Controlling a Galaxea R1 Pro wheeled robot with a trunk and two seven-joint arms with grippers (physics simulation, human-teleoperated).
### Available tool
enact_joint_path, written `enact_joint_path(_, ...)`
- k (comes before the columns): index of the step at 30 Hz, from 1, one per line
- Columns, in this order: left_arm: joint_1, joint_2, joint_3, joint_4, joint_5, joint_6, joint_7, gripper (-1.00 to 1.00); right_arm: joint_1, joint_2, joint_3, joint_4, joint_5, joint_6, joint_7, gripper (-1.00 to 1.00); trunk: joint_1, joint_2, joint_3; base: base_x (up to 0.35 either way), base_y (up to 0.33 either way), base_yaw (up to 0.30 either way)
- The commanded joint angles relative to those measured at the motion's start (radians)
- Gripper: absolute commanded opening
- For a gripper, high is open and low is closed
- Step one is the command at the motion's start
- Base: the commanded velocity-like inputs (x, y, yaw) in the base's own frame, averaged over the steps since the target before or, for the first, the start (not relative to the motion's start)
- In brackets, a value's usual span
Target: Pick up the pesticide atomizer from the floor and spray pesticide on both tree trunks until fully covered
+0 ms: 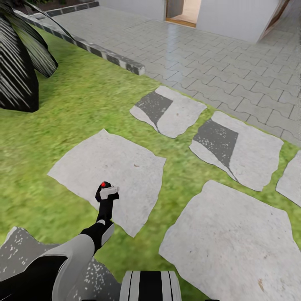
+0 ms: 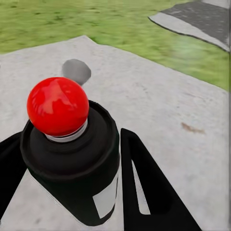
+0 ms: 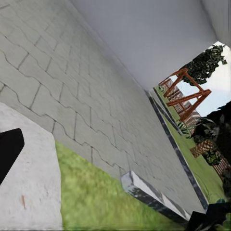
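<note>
The left gripper (image 2: 72, 159) had its two black fingers (image 2: 144, 187) pressed against either side of the sprayer (image 2: 72, 154), pinching its dark round body between them, with the red ball (image 2: 57, 106) on top standing clear above the fingertips. In the head view the same gripper (image 1: 106, 198) held the sprayer (image 1: 108, 191) above a pale stepping stone (image 1: 125, 167) in the grass (image 1: 83, 100). Beyond the fingers lay more stones (image 1: 238, 146), then grey paving (image 1: 209, 54). Of the right gripper only a black edge (image 3: 7, 149) showed, so I could not tell how its fingers stood; far past it stood a wooden playset (image 3: 185, 94).
</note>
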Motion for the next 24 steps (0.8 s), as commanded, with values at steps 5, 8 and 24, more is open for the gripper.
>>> enact_joint_path(5,0.000,0.000,-0.001,0.000,0.000,0.000,0.000,-1.00,0.000,0.000,-0.001,0.016,-0.002,0.127,0.000,1.00,-0.002,0.001,0.019,0.000,0.000,0.000)
enact_joint_path(8,0.000,0.000,-0.001,0.000,0.000,0.000,0.000,-1.00,0.000,0.000,-0.001,0.018,-0.002,0.154,0.000,1.00,-0.004,0.002,0.031,0.000,0.000,0.000)
enact_joint_path(24,0.000,0.000,0.004,0.000,0.000,0.002,0.000,-1.00,0.000,0.002,0.001,0.223,-0.003,0.173,0.005,1.00,-0.011,0.006,0.093,0.000,0.000,0.000)
